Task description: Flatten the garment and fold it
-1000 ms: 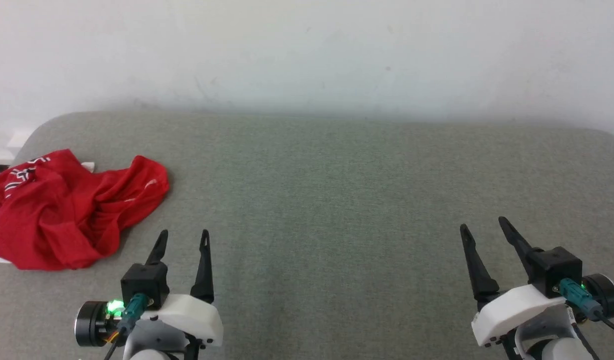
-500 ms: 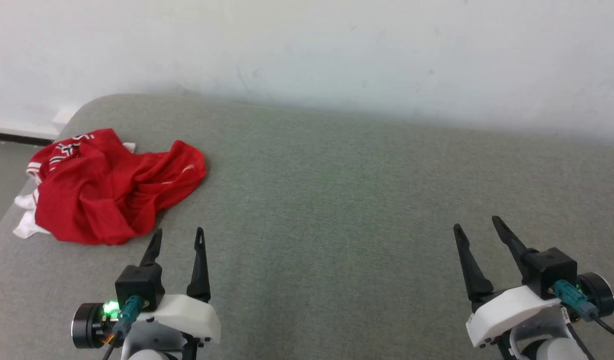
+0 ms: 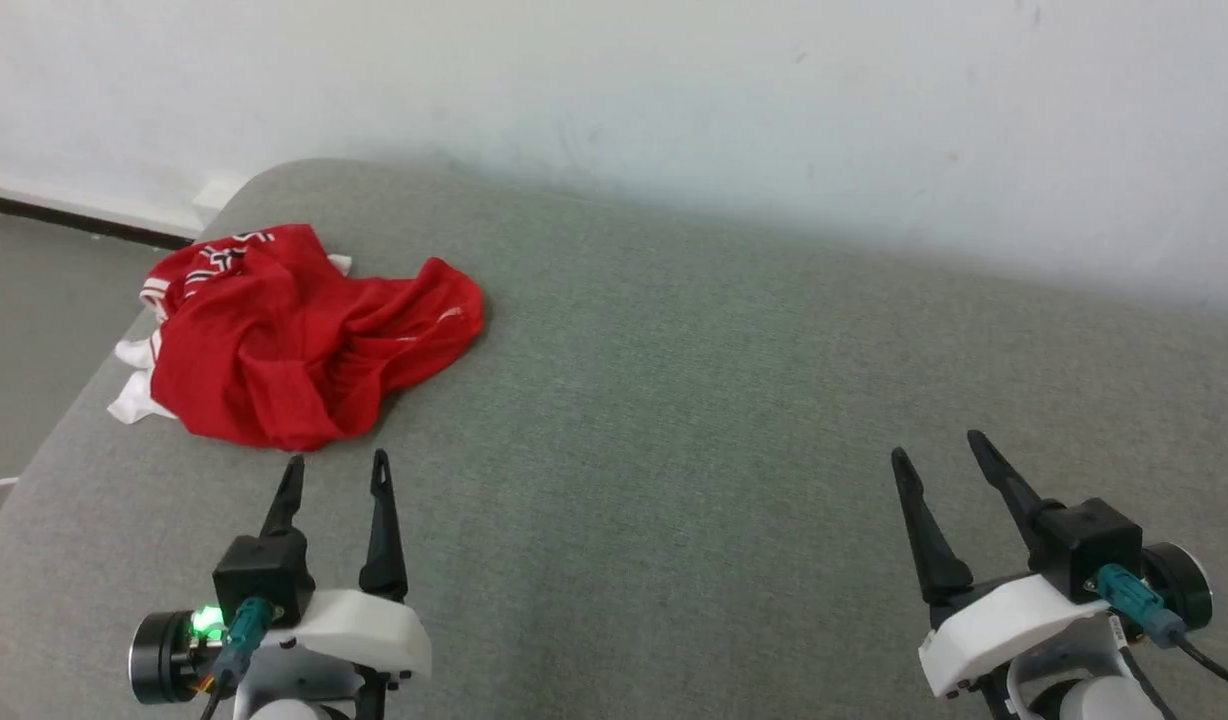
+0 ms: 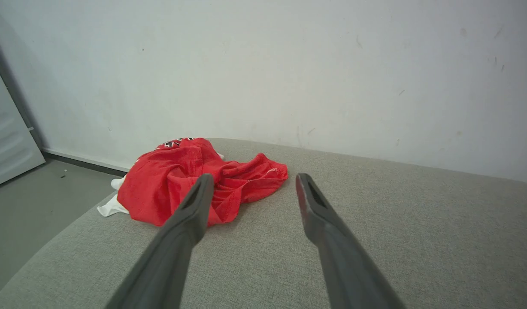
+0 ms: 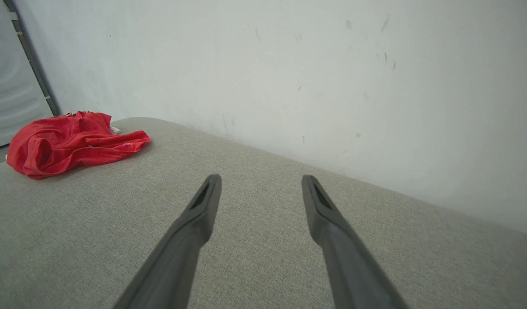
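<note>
Left end effector [image 3: 337, 460] spread before crumpled garment [image 3: 274, 350], lying crosswise.

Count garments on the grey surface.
1. The crumpled red garment lies near the far-left corner of the grey surface, just beyond the left gripper. Anything beneath the heap is hidden.

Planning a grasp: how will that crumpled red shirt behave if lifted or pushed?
Likely floppy: the red shirt lies in soft folds, so it should drape from a pinch. Pushed, it would probably bunch on the grey surface, not slide.

Garment [image 3: 294, 340] on surface [image 3: 724, 400], far left corner, perhaps overhanging, left hand [image 3: 336, 472] just before
</note>
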Controlling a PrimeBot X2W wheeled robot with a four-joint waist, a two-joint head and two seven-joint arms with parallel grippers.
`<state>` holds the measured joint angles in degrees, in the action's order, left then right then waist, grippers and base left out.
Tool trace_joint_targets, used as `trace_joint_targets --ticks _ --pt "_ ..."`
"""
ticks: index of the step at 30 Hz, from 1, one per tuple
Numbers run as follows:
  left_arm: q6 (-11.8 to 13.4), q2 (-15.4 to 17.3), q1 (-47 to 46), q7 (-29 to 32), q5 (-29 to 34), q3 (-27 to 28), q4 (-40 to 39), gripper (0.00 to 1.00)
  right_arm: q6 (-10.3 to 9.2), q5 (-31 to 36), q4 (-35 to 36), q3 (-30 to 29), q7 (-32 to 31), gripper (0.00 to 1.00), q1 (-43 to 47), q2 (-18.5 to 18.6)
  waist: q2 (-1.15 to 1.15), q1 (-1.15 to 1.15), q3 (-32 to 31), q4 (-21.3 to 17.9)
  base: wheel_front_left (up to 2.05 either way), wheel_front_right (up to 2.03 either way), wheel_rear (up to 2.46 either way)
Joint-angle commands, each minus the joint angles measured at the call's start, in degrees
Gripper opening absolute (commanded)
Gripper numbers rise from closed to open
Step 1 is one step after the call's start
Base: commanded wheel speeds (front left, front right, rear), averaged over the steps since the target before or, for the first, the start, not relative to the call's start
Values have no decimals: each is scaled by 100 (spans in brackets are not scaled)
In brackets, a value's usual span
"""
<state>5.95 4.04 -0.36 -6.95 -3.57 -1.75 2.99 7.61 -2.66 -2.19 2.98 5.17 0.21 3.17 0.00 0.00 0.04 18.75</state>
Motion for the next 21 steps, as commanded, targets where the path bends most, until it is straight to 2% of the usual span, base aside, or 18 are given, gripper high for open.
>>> trace_joint_targets --ticks 1,21 --pt "63 40 22 -63 -45 19 26 100 -6 -56 -19 42 61 100 -96 -14 0 0 -2 93 0 0 0" --pt "287 34 99 -303 -125 41 91 100 -8 -197 -86 224 245 100 -95 -19 0 0 -55 728 0 0 0"
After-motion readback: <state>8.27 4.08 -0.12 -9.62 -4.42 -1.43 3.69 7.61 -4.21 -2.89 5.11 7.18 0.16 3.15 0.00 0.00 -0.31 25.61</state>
